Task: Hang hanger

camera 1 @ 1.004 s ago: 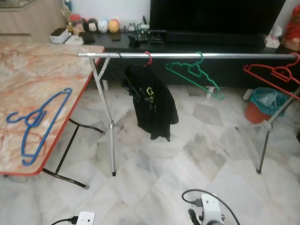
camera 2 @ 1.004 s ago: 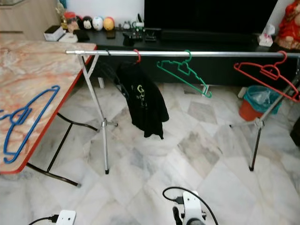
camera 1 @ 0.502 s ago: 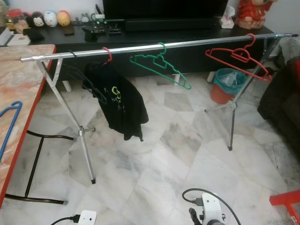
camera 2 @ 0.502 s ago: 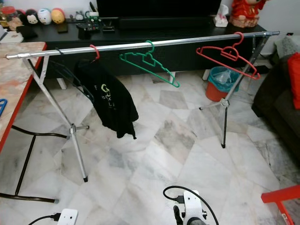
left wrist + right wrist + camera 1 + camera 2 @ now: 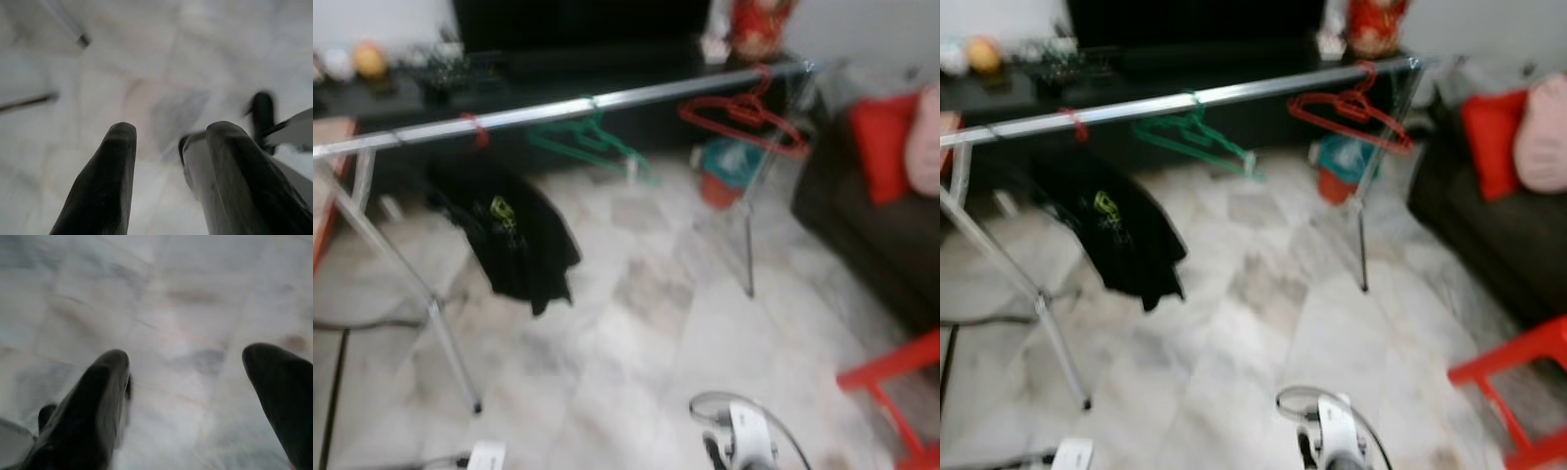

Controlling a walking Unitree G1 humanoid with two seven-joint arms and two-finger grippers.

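Hanging on the rail (image 5: 558, 108) are green hanger (image 5: 592, 147) and red hanger (image 5: 744, 116). Left gripper (image 5: 168, 147) and right gripper (image 5: 188, 377) are hanging released, gripping nothing.

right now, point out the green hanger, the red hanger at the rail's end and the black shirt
green hanger (image 5: 597, 145), left eye view, on its sloping arm
red hanger (image 5: 744, 115), left eye view, on its body below the hook
black shirt (image 5: 514, 235), left eye view, mid cloth

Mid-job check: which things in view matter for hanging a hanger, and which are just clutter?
For the job:
rail
green hanger
red hanger
left pincer, open, empty
right pincer, open, empty

Lying about:
black garment
bin
sofa
red stool
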